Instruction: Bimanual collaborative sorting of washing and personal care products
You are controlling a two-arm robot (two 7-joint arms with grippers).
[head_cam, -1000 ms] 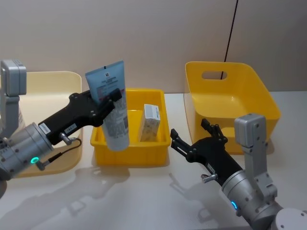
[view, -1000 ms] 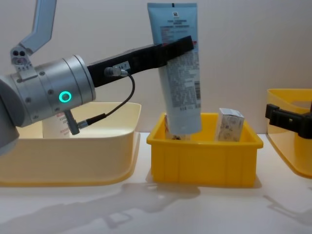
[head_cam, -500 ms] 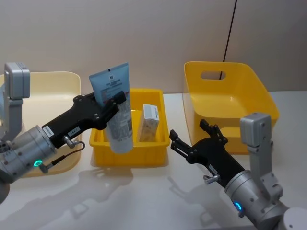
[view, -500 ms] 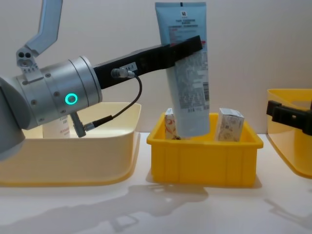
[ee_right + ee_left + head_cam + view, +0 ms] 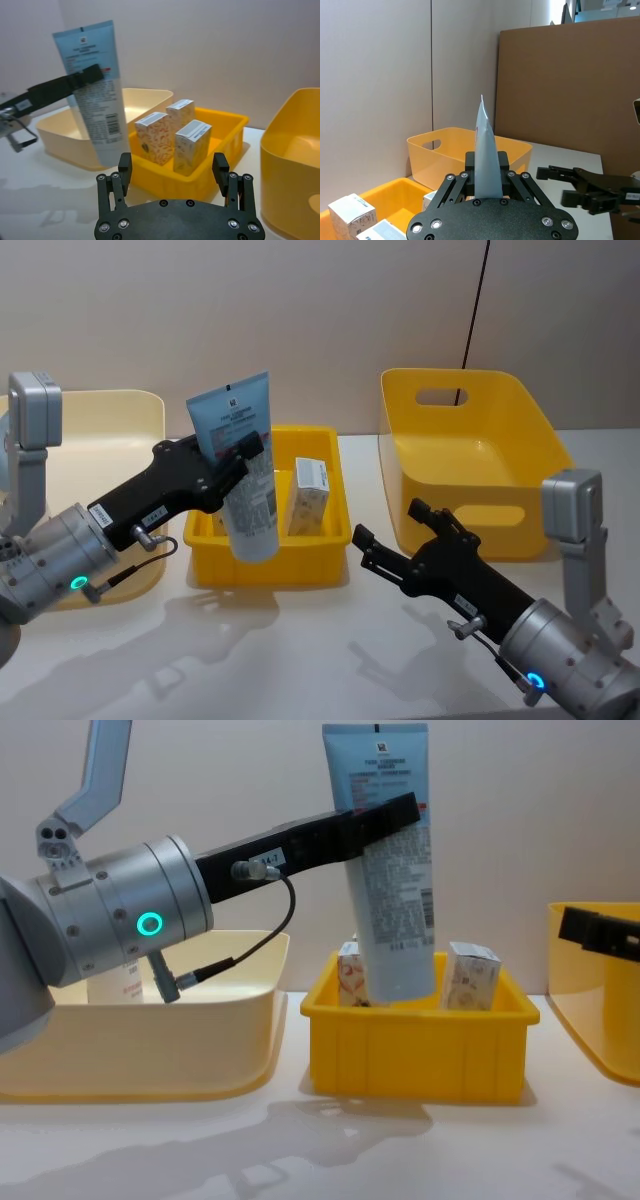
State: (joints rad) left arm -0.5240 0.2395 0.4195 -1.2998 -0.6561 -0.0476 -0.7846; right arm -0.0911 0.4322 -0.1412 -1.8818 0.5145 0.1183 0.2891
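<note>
A tall pale blue tube (image 5: 245, 490) hangs upright, cap end down, over the small yellow bin (image 5: 270, 565). My left gripper (image 5: 245, 443) is shut on the tube's upper part (image 5: 395, 920). Three white cartons with orange patterns (image 5: 156, 137) stand in that bin, behind the tube. To the right of the bin and nearer to me, my right gripper (image 5: 388, 523) is held open above the table, pointing at the bin and holding nothing. Another pale tube with red print (image 5: 115, 982) stands in the cream bin (image 5: 150, 1050), mostly hidden by my left arm.
A large yellow bin with a handle slot (image 5: 470, 440) stands at the back right, beside my right arm. The cream bin (image 5: 100, 410) takes up the left side. The white table in front of the bins is bare.
My left gripper has carried the tube a little to the right over the small bin. The right arm has swung outward and its gripper has risen slightly, still open.
</note>
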